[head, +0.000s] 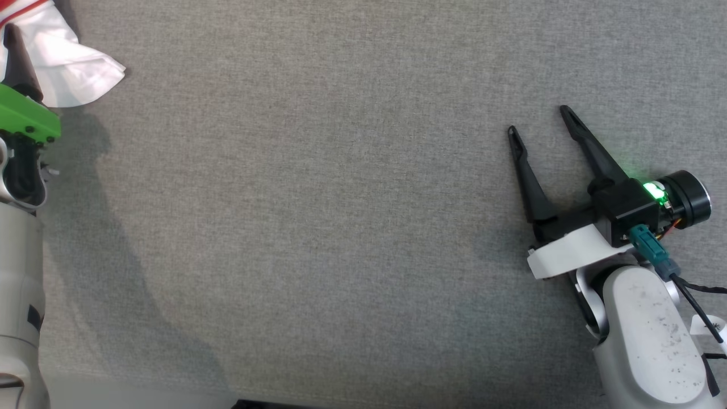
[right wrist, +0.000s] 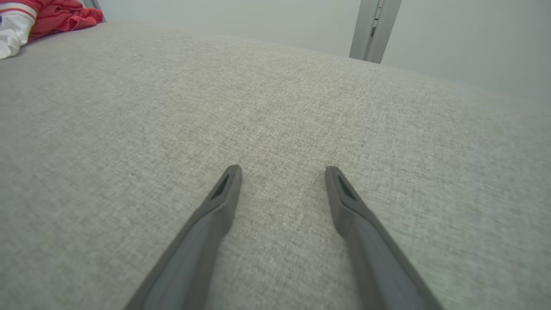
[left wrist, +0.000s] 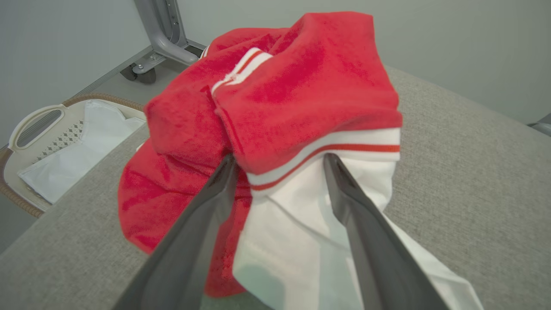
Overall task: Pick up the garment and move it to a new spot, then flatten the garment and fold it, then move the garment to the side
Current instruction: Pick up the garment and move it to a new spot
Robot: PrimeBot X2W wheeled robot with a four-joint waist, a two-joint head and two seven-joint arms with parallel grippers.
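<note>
Garment, red and white, lies between spread left fingers.

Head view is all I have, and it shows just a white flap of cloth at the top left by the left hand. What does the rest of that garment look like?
Observer: Mostly red. The crumpled red-and-white fleecy garment lies bunched in a heap, with a white band carrying a red stripe.
Operator: Has the left hand got hold of it?
Observer: Not yet. The left hand is open, one of its fingers on each side of the striped band's fold.
Operator: Anything past the table's edge there?
Observer: A pale plastic laundry basket holding white cloth sits lower, beside the grey fabric-covered table.
</note>
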